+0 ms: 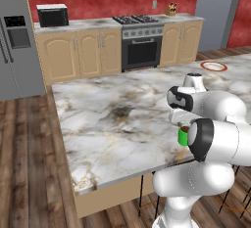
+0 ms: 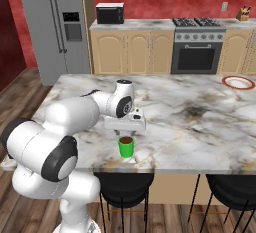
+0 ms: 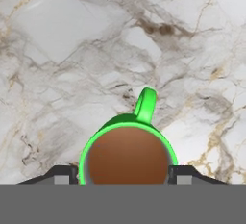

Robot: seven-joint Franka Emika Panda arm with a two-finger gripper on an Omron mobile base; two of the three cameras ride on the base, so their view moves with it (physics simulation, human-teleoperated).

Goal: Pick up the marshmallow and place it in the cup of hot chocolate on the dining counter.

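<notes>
Directly above the small green cup of hot chocolate near the marble dining counter's front edge, the gripper holds its fingers parted around nothing, the marshmallow unseen, perhaps sunk, so the arm should lift straight up.

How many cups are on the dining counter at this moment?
1. The green cup of hot chocolate stands near the dining counter's front edge, directly under the gripper. Another could be hidden behind the arm.
</notes>
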